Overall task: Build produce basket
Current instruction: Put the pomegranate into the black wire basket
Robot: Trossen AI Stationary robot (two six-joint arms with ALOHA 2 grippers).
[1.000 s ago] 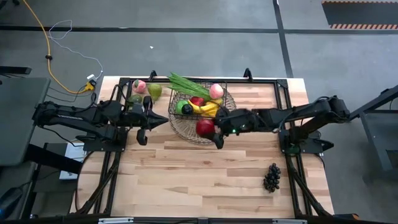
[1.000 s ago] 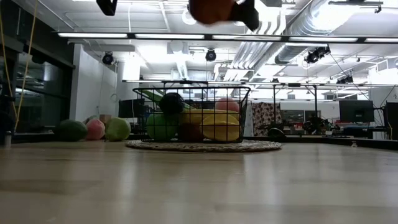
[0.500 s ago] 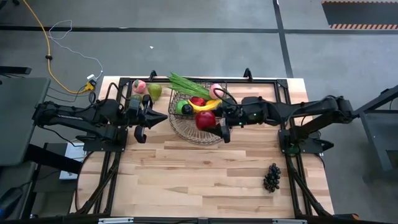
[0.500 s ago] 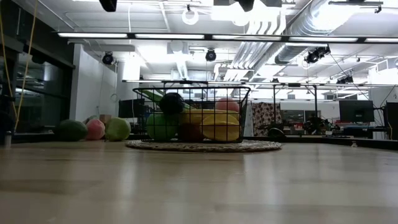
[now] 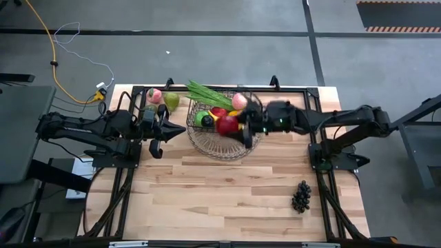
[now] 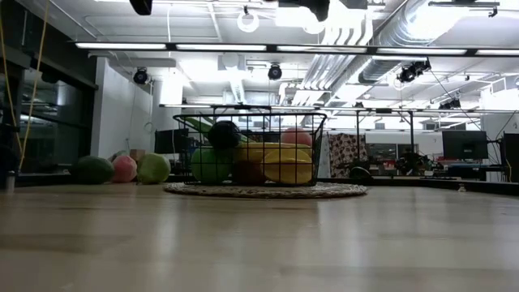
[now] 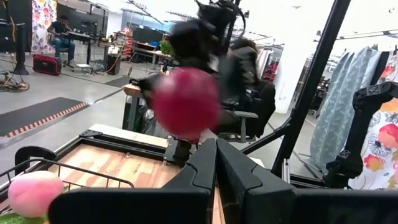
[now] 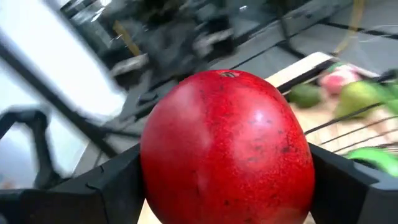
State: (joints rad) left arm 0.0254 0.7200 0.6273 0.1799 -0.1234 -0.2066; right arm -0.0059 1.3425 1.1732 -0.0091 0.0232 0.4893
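Two arms are over the worktop, and you should watch the right one. Starting at the left: the left gripper hangs near the back-left corner with its two dark fingers pressed together on nothing, just beside a pink peach, a green pear and a dark green fruit lying on the boards. Moving right, the dark thin-wire rectangular basket sits on a paler round wire tray and already holds a green leafy bunch, a yellow banana and other fruit. The right gripper is pinching a large round red apple, carried above the basket's front part. The pile looks high there, so if you let go too early the apple could roll off the heap and over the rim, or knock the banana out. Far right, a bunch of dark grapes lies well apart, near the front edge.
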